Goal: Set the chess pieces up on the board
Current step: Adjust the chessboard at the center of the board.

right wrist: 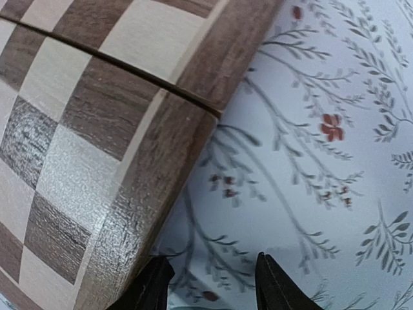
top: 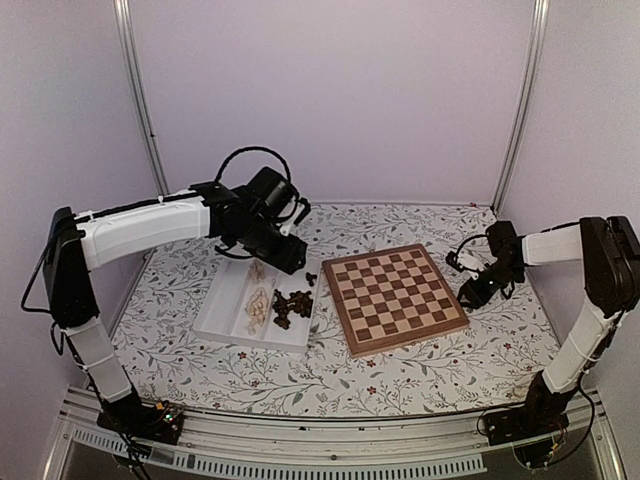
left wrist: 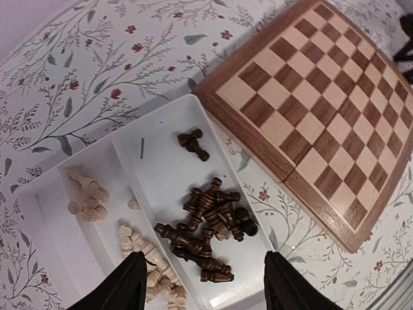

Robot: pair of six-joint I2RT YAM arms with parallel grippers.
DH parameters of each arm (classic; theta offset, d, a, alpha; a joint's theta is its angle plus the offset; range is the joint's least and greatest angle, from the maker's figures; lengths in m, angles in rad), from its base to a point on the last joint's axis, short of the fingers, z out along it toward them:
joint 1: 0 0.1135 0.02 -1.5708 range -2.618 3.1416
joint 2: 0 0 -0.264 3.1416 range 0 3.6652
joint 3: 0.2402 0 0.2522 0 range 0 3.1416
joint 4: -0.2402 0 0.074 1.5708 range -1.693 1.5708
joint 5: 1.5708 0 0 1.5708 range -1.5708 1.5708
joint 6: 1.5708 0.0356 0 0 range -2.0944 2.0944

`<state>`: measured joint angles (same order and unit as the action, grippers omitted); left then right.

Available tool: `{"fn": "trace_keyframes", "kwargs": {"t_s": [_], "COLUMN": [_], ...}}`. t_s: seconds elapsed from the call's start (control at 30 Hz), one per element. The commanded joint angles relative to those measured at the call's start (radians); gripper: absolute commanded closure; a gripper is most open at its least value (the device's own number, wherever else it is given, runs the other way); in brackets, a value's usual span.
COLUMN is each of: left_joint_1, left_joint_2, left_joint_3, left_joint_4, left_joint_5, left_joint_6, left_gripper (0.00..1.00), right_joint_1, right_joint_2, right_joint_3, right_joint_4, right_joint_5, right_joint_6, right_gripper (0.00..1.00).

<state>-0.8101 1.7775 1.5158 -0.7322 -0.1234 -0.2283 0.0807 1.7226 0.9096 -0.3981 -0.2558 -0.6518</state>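
The checkered wooden board lies bare right of centre; it also shows in the left wrist view and the right wrist view. Dark brown pieces lie heaped in the right compartment of a white tray, pale cream pieces in the middle one. My left gripper is open and empty, hovering above the dark heap. My right gripper is open and empty, low over the cloth just beside the board's right edge.
A floral cloth covers the table. A few dark pieces lie near the tray's far right corner. White walls with metal posts enclose the back and sides.
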Motion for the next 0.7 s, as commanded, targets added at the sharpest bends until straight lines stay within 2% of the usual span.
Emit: {"fn": "trace_keyframes", "kwargs": {"t_s": [0.0, 0.13, 0.33, 0.43, 0.53, 0.67], "left_joint_1": [0.11, 0.14, 0.158, 0.158, 0.161, 0.201], "left_joint_2": [-0.025, 0.019, 0.082, 0.099, 0.092, 0.065], "left_joint_3": [-0.054, -0.063, -0.059, -0.059, -0.065, -0.087], "left_joint_4": [0.095, 0.101, 0.089, 0.069, 0.054, 0.057], "left_joint_5": [0.009, 0.005, 0.041, 0.059, 0.009, -0.032], "left_joint_6": [-0.001, 0.043, 0.095, 0.109, 0.093, 0.04], "left_gripper": [0.36, 0.42, 0.54, 0.51, 0.45, 0.44], "right_joint_1": [0.088, 0.064, 0.001, 0.002, 0.002, 0.002], "right_joint_2": [-0.074, -0.136, -0.153, -0.151, -0.163, -0.207], "right_joint_3": [-0.078, -0.086, -0.08, -0.072, -0.051, -0.024], "right_joint_4": [-0.113, -0.1, -0.02, 0.019, 0.008, 0.008], "right_joint_5": [-0.002, 0.011, -0.059, -0.096, -0.131, -0.18], "right_joint_6": [0.006, 0.017, 0.005, 0.014, 0.002, -0.039], "right_gripper": [0.52, 0.51, 0.47, 0.47, 0.47, 0.46]}}
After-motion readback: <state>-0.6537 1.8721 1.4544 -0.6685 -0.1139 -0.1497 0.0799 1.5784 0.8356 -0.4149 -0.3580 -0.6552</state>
